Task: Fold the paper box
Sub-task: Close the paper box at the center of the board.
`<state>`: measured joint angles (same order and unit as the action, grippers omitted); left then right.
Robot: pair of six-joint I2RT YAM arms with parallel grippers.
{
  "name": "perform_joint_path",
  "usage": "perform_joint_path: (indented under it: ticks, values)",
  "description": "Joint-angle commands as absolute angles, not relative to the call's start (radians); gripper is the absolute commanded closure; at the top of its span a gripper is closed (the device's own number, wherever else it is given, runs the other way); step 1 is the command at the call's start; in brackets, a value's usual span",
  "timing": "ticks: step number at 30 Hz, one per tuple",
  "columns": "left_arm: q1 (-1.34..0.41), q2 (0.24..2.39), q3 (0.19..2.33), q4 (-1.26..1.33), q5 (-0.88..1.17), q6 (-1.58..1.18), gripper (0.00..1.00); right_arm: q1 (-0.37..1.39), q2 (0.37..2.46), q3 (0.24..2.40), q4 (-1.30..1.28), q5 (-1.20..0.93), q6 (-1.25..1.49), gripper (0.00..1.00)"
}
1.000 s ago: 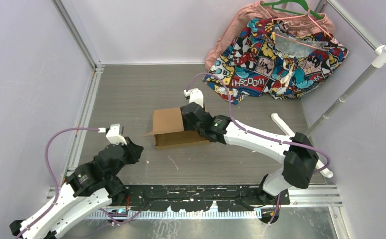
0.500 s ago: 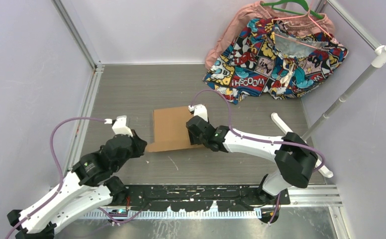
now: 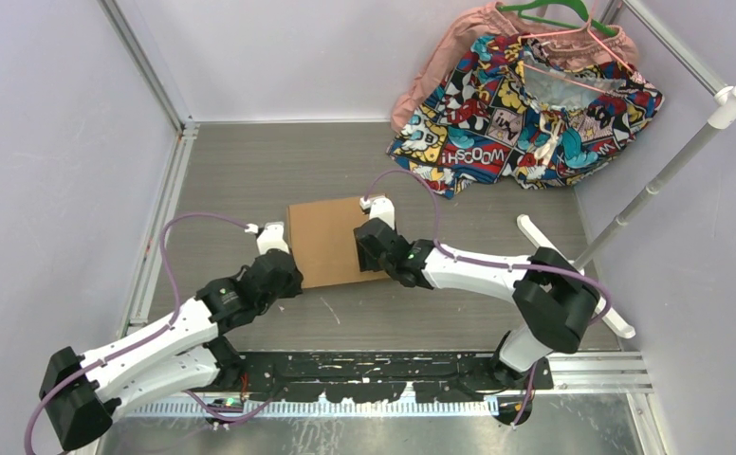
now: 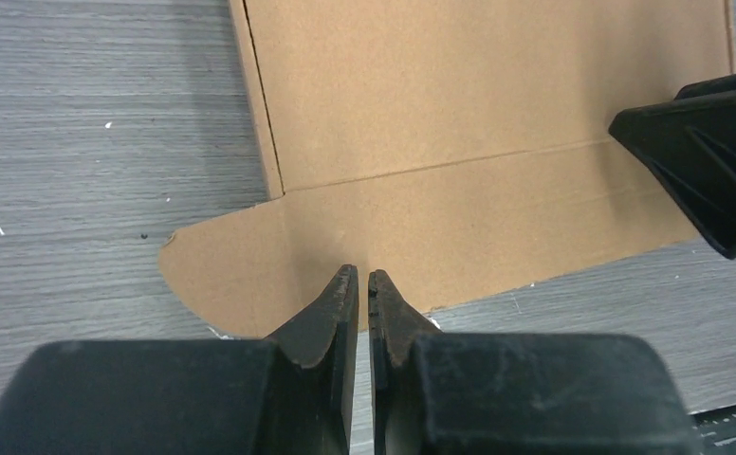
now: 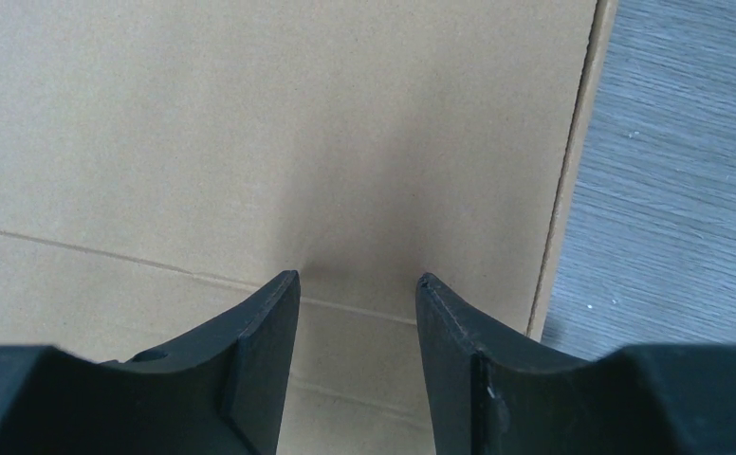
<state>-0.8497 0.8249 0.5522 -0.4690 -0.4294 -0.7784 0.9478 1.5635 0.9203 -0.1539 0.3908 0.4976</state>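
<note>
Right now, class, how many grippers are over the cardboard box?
2: the left gripper, shut, over the near-left flap of the paper box; the right gripper, open, near its right edge. None hidden.

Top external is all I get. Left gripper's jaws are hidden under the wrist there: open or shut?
Observer: Shut. In the left wrist view the left gripper has its tips together over a flap panel of the paper box.
Operator: Right one?
Observer: The right gripper is open, tips down at a crease near a box edge, gripping nothing.
Operator: Loose flaps?
Observer: A rounded tab sticks out above the table beside the left gripper.
</note>
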Motion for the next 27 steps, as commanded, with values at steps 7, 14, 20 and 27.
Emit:
perform_joint_path:
  ticks: [7,14,20,27]
  values:
    - [-0.856,0.842,0.590,-0.355,-0.466,-0.724,0.90,0.943,1.446,0.892,-0.219,0.410,0.481,0.43]
    - [-0.856,0.870,0.752,-0.486,-0.449,-0.633,0.89,0.934,1.267,0.888,-0.260,0.488,0.439,0.40]
    - [-0.855,0.816,0.815,-0.575,-0.430,-0.587,0.78,0.930,1.129,0.863,-0.335,0.563,0.440,0.14]
    - [-0.855,0.740,0.870,-0.731,-0.361,-0.604,0.11,0.926,0.863,0.745,-0.438,0.496,0.528,0.00]
